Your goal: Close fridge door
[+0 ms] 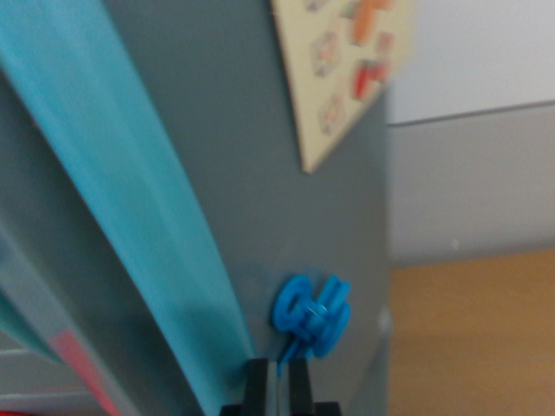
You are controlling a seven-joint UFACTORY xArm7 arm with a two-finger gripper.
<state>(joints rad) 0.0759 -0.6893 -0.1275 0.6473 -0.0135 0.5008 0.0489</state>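
Blurred beige picture card [347, 65] with red and orange shapes, pale wall [481, 52], wooden floor [473, 342]

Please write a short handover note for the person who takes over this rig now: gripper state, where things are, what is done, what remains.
Gripper: fingers nearly together at the bottom edge, just below the blue magnet; whether they grip anything cannot be told.
Grey fridge door: fills the view, close to the camera; light blue strip along its left; picture card near the top.
Done: gripper at the door.
Left: whether the door is shut cannot be seen; check it.

No legible text, card [342, 65] on grey fridge door [286, 217] blurred, coloured pictures only, no readable letters, numbers or brand marks
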